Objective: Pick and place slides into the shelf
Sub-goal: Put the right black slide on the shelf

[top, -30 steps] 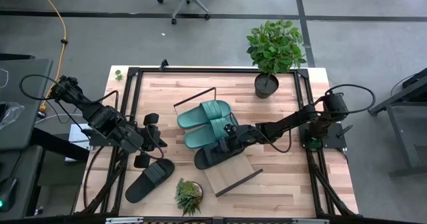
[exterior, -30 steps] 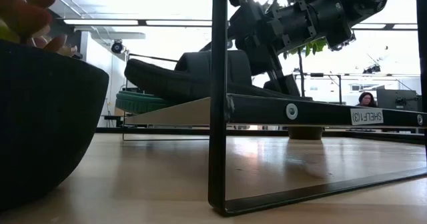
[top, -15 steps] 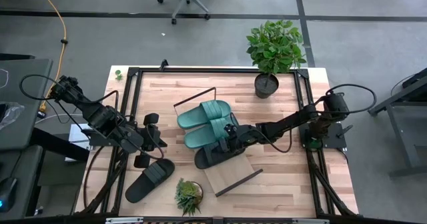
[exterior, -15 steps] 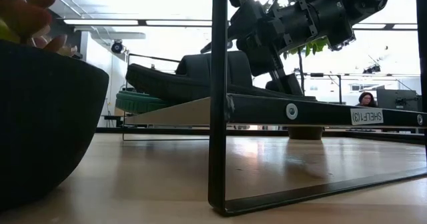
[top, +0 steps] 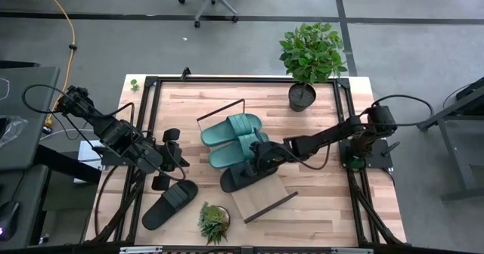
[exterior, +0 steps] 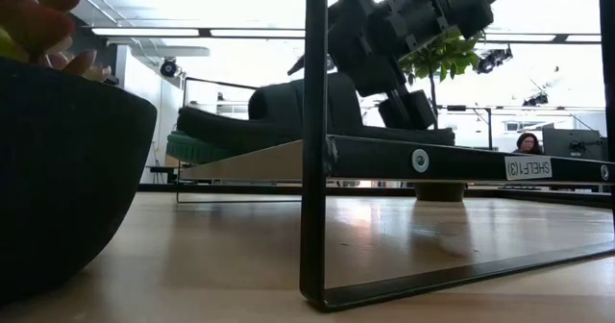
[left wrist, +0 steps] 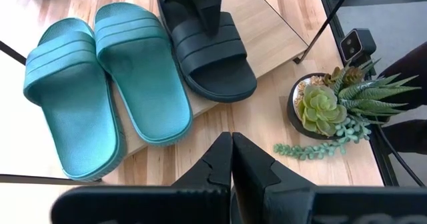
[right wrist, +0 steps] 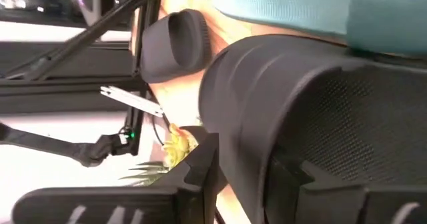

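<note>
One black slide (top: 249, 172) lies on the slanted light-wood shelf (top: 265, 199), beside the teal pair (top: 236, 139), whose soles rest on the same board. In the low view the black slide (exterior: 288, 111) lies flat on the shelf board (exterior: 432, 160). The second black slide (top: 169, 203) lies sole-down on the tabletop near the left front. My right gripper (top: 259, 154) reaches in from the table's right and is partly closed on the shelf's black slide. My left gripper (top: 175, 154) hovers shut over the table's left side, touching nothing; its closed fingertips (left wrist: 231, 144) point toward the shelf. My right gripper holds the black slide by its wide strap (right wrist: 267, 97), with one finger (right wrist: 200, 174) on the strap's outer side and the other (right wrist: 293, 184) against its other side. It comes slanting down from the table's right. The slide's sole lies on the shelf board.
A small succulent pot (top: 213, 221) stands at the near edge beside the shelf's lower end, and it looms large in the low view (exterior: 58, 169). A tall potted plant (top: 308, 57) stands at the far right. A black metal frame (top: 151, 84) rims the table.
The black slide's raised end has come down, so it now lies flat on the shelf board. My right gripper has shifted a little toward the table's left, and its wrist has risen and tipped. My left arm has kept still.
</note>
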Available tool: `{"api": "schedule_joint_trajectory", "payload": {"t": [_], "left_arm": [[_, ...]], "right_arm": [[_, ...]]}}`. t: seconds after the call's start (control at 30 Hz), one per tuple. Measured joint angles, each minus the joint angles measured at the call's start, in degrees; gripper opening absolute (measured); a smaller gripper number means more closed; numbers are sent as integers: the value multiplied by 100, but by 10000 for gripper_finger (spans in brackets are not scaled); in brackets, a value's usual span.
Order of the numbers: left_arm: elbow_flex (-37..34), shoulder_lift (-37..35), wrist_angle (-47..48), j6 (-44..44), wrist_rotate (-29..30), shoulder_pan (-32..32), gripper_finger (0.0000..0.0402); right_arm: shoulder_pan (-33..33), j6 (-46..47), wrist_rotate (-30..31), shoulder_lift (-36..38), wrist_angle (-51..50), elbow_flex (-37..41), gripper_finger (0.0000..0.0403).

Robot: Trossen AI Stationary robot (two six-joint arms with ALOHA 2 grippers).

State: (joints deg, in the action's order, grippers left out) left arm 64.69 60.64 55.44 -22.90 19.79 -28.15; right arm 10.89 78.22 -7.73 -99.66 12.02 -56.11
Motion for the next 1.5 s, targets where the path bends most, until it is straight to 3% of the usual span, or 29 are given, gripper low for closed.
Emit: {"api": "schedule_joint_trajectory", "payload": {"t": [0.27, 1.5], "left_arm": [[0, 0, 0, 49, -2, 0, 1], [0, -1, -2, 142, -4, -1, 1]], "right_arm": [[-2, -264, 40, 0, -951, -388, 82], [90, -115, -586, 0, -1072, -394, 82]]}}
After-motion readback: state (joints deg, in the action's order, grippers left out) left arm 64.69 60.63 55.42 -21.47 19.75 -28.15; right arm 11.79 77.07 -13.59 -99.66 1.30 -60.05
